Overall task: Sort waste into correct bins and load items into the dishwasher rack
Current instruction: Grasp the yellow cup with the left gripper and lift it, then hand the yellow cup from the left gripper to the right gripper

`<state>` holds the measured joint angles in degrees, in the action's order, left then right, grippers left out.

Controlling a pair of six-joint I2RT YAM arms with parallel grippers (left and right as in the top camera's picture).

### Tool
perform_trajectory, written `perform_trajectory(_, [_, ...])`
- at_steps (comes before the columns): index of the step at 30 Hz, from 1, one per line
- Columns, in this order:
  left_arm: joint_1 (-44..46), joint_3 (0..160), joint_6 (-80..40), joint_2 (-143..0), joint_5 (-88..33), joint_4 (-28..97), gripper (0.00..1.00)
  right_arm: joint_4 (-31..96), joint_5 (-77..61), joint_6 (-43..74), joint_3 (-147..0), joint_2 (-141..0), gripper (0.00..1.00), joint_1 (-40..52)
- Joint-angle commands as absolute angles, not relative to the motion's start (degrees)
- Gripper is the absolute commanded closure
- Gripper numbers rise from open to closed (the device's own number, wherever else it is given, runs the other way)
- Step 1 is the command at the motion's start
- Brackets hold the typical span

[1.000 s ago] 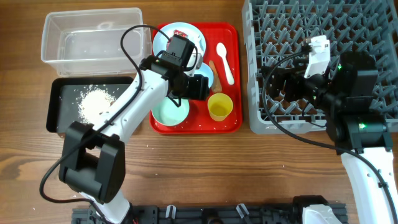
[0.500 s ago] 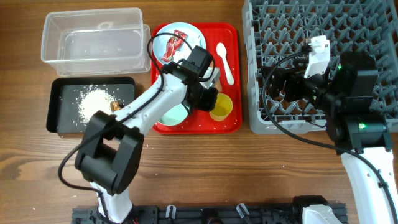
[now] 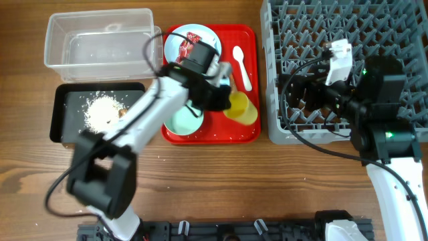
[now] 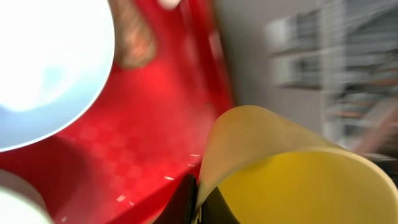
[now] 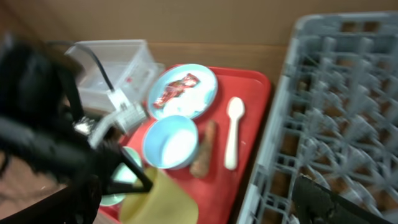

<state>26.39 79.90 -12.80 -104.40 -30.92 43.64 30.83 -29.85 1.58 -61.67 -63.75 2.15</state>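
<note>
The yellow cup (image 3: 242, 108) has lifted at centre, left jaws clamped on it, likely bound rightward for the grey rack (image 3: 307, 137); right jaws unclear.

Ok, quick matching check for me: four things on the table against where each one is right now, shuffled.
Things:
1. yellow cup
2. red snack wrapper
3. white spoon
4. rice crumbs

Places:
A. in the black tray
B. on the light-blue plate
C. lying on the red tray
D. gripped by the left fingers

Pairs: 1-D, 2-B, 3-C, 4-A.
</note>
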Motion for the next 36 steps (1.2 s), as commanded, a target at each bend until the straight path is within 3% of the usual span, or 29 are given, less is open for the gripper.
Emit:
perform_trajectory(1, [18.8,81.0,-9.1,-99.5,-52.3,43.5,0.96,28.1,-44.2,-4.5,-63.0,-67.5,0.0,2.1])
perform_trajectory(9, [9.9,81.0,-6.2,-99.4,-73.7,43.4,0.96,11.2,-67.7,0.2,-63.0,-77.5,0.0,2.1])
perform_trajectory(17, [8.8,81.0,-6.3,-99.4,-83.9,40.4,0.96,-4.0,-83.4,7.3,-63.0,-85.9,0.15,2.5])
perform_trajectory(29, [8.8,81.0,-6.4,-99.4,-84.0,39.4,0.96,-5.6,-83.9,7.6,-63.0,-87.2,0.16,6.6])
perform_trajectory(36, [8.8,81.0,-6.4,-99.4,-84.0,38.9,0.96,-6.0,-81.9,7.7,-63.0,-87.2,0.25,10.5])
